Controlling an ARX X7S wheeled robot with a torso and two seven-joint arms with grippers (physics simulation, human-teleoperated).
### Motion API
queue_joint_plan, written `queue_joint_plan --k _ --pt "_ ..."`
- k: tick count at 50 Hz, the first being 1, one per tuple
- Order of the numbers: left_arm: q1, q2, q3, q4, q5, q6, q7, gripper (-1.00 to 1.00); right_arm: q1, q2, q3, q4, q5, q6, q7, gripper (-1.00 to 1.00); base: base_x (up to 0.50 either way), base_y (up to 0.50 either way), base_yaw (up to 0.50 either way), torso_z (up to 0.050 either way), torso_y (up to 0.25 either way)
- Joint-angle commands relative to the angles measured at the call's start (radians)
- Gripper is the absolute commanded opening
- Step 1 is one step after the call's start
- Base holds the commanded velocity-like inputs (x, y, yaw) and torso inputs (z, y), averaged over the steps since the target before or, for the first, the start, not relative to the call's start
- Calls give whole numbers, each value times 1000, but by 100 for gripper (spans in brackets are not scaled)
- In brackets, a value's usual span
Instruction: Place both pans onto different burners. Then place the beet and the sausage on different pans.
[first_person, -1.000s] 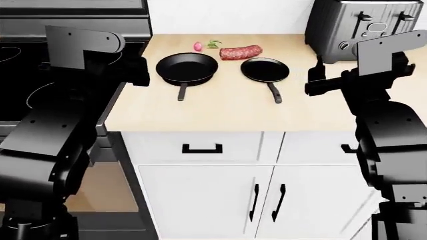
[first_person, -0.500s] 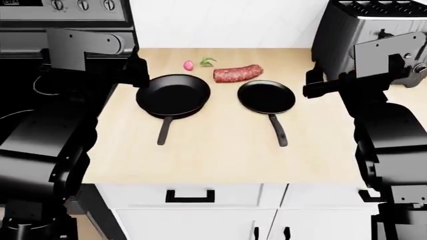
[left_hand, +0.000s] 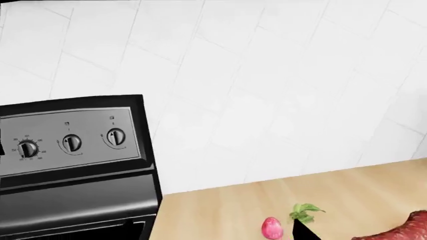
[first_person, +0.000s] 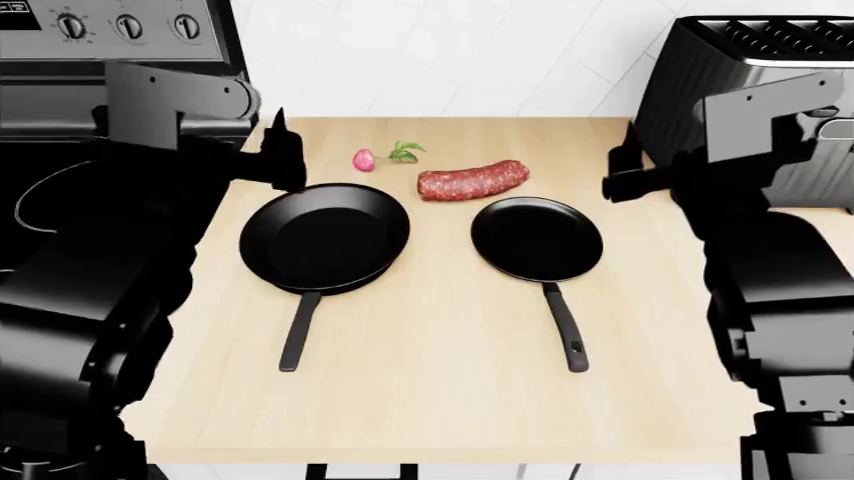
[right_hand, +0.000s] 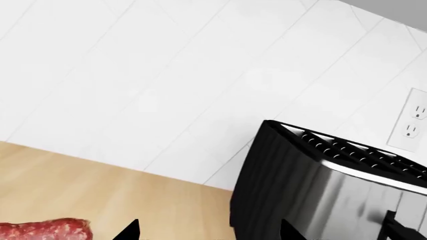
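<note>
Both pans sat on the wooden counter (first_person: 441, 400), not on the cooktop (first_person: 54, 215), so nothing had been placed yet. Bigger, deeper pan (first_person: 324, 237) was on the left with its handle pointing toward the robot, smaller shallow pan (first_person: 537, 238) to its right, same handle direction. Matte black, long handles.

Sausage (first_person: 473, 180) lay just behind the gap between them, thick, dark red with white speckles. Beet (first_person: 364, 159) was tiny, pink, with leaves beside it, near the big pan's far rim.

Left gripper (first_person: 278, 150) and right gripper (first_person: 627, 175) hovered at the counter's sides, holding nothing; couldn't tell how wide either was open.

My worry: grabbing a pan by its long handle could let it tip or swing into the sausage. The beet looked round enough to roll off.
</note>
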Motion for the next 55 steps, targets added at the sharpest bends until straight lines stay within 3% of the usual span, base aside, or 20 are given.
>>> queue_joint_plan --k 1,11,16,24,41,55 --pt "-1 -39 16 169 -88 -273 16 100 -9 -6 -6 21 4 -25 -6 100 0 0 0 0 0" --pt "-48 -53 -30 339 -234 -651 30 100 -22 -8 -5 28 13 -39 -13 100 0 0 0 0 0" --pt "-67 -155 -70 278 -736 -656 -334 100 -28 -5 -2 15 17 -34 -13 100 0 0 0 0 0" --pt "-43 -227 -63 240 -1064 -646 -567 100 -30 -6 -5 10 21 -35 -15 100 0 0 0 0 0" --pt "11 -319 4 286 -1401 -586 -823 100 -29 -10 -6 34 28 -62 -22 100 0 0 0 0 0" --pt "57 -346 0 283 -1427 -521 -834 100 -37 -10 -7 39 32 -73 -23 100 0 0 0 0 0"
